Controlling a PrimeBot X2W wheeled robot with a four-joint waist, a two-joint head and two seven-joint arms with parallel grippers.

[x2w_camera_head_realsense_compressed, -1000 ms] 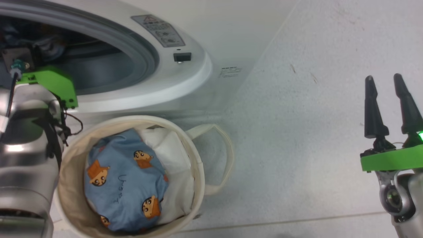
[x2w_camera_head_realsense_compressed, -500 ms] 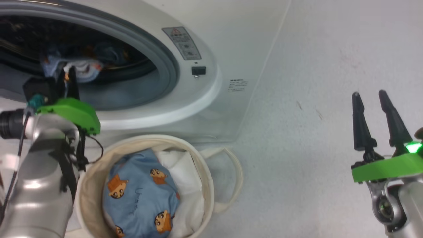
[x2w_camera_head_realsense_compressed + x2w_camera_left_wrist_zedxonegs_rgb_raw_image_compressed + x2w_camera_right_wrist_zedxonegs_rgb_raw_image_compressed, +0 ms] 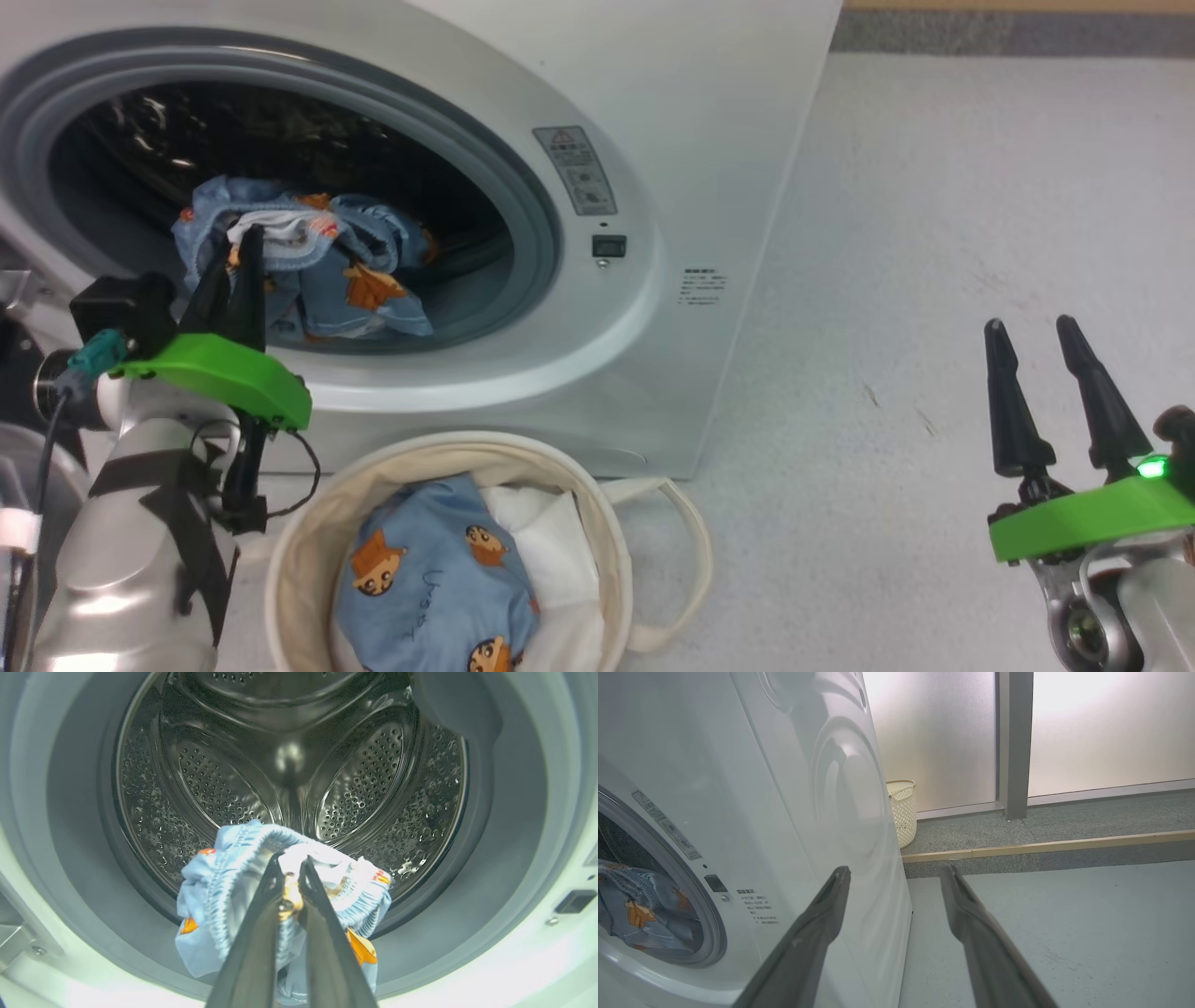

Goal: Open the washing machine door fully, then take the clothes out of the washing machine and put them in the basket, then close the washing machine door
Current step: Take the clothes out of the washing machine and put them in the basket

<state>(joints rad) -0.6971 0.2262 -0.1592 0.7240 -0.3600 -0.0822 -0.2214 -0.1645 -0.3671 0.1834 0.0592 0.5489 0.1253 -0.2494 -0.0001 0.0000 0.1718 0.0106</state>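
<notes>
1. Grip: left fingers (image 3: pixel 250 289) closed on clothes (image 3: pixel 345 280), pinching the top edge of the bunch near its white-lined waistband. Upper left of head frame.
2. Clothes position: blue bear-print bundle sits at the drum mouth of washing machine (image 3: pixel 709 140), draped down from the fingertips. Lower edge overlaps grey gasket (image 3: pixel 551 243) in view, contact unclear.
3. Left wrist frame: left fingers (image 3: pixel 252 952) rise from bottom centre, nearly parallel, thin gap, fabric caught between the tips. Clothes (image 3: pixel 210 891) spill left, right and below them. Perforated drum (image 3: pixel 355 765) behind, upper half of frame.
4. Right fingers (image 3: pixel 1006 411): spread apart, nothing between them. Lower right of head frame, over floor (image 3: pixel 887 280), well apart from washing machine and basket (image 3: pixel 299 560).
5. Right wrist frame: right fingers (image 3: pixel 808 942) bracket the machine's far side edge. Clothes (image 3: pixel 640 905) visible through the opening at left edge, mid-height. Cream perforated bin (image 3: pixel 902 812) beyond the machine, centre of frame.
6. Basket: bottom centre of head frame, on the floor just in front of the machine, below the drum mouth. Holds second bear-print piece (image 3: pixel 429 579) lying on white sheet (image 3: pixel 560 541). Loop handle (image 3: pixel 700 551) sticks out right.
</notes>
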